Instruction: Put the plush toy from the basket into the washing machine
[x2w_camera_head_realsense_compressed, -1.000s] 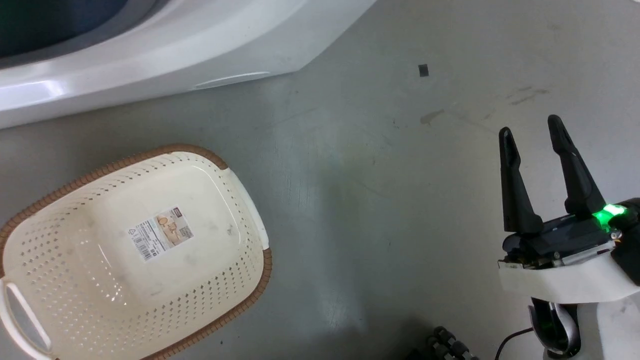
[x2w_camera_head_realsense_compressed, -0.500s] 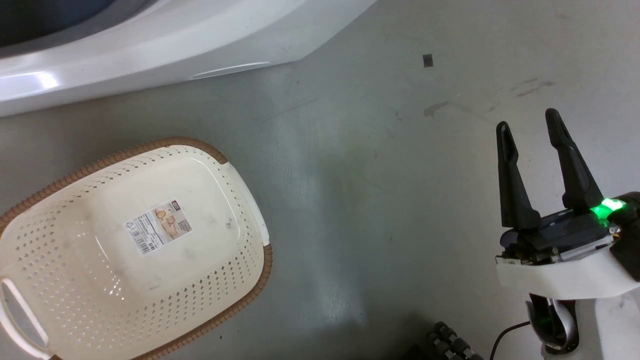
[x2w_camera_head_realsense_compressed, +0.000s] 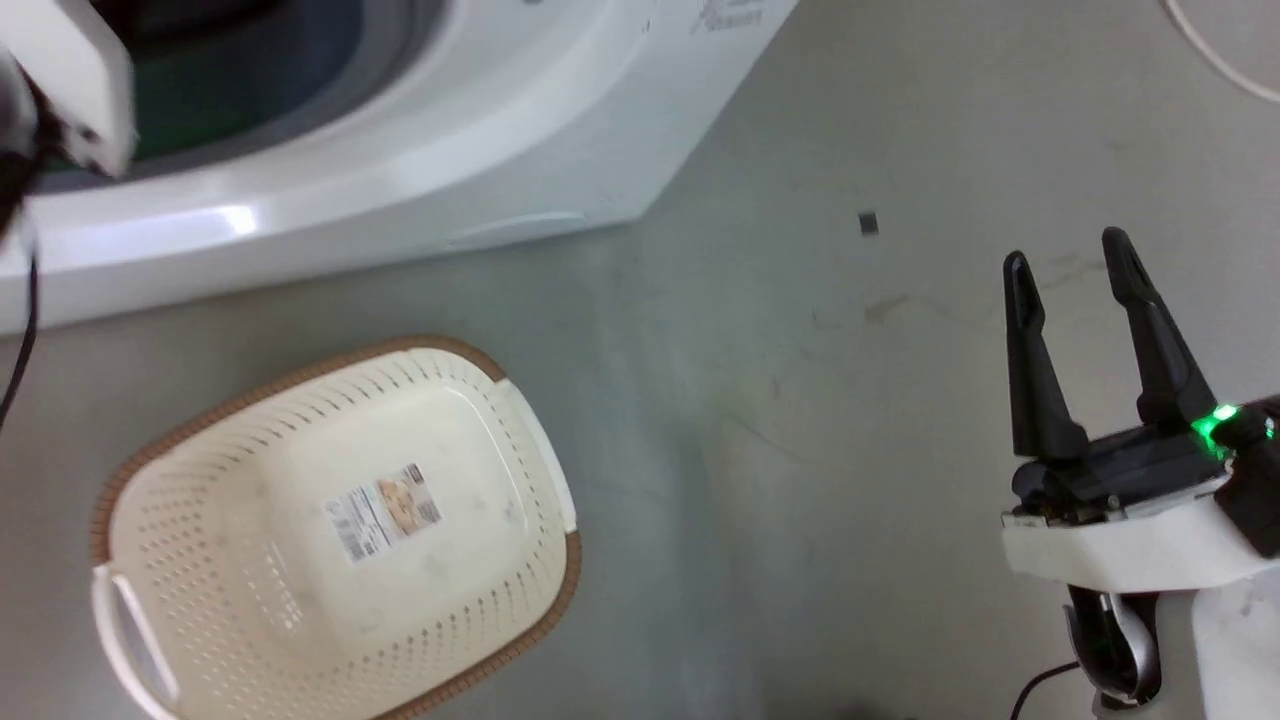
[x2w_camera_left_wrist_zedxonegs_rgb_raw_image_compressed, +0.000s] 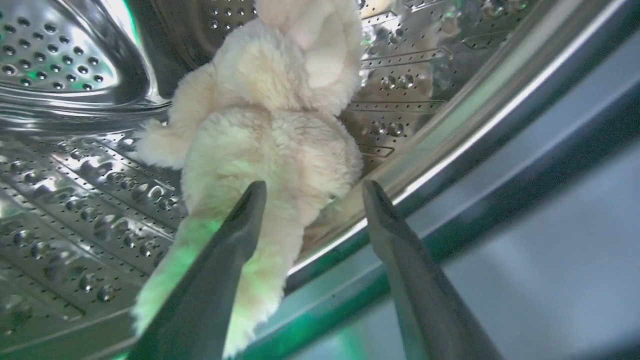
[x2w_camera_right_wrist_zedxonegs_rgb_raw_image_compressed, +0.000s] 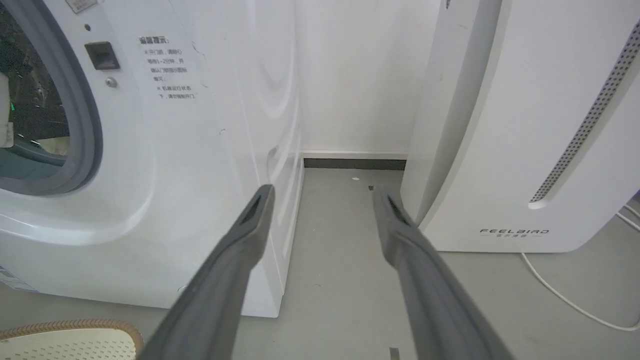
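Observation:
The fluffy cream plush toy (x2w_camera_left_wrist_zedxonegs_rgb_raw_image_compressed: 270, 115) lies inside the washing machine's shiny steel drum (x2w_camera_left_wrist_zedxonegs_rgb_raw_image_compressed: 65, 175), close to the porthole lip. My left gripper (x2w_camera_left_wrist_zedxonegs_rgb_raw_image_compressed: 313, 185) is open just in front of it, and its left finger overlaps the fur of a hind limb. The left arm's pale forearm (x2w_camera_head_realsense_compressed: 65, 80) reaches into the washing machine (x2w_camera_head_realsense_compressed: 500, 130) at the top left of the head view. On the floor stands the cream basket (x2w_camera_head_realsense_compressed: 300, 375) with nothing in it but its bottom label (x2w_camera_head_realsense_compressed: 385, 510). My right gripper (x2w_camera_head_realsense_compressed: 1065, 250) hovers open over bare floor at the right.
The right wrist view looks along the gap between the washing machine (x2w_camera_right_wrist_zedxonegs_rgb_raw_image_compressed: 175, 175) and the white FEELBIRD appliance (x2w_camera_right_wrist_zedxonegs_rgb_raw_image_compressed: 525, 150). A white cable (x2w_camera_right_wrist_zedxonegs_rgb_raw_image_compressed: 565, 295) trails on the floor by that appliance. Grey floor lies between the basket and my right gripper.
The head camera has tilted up, so the whole picture has shifted and more of the washer and the left forearm have come into view. The right gripper has risen a little and stayed open.

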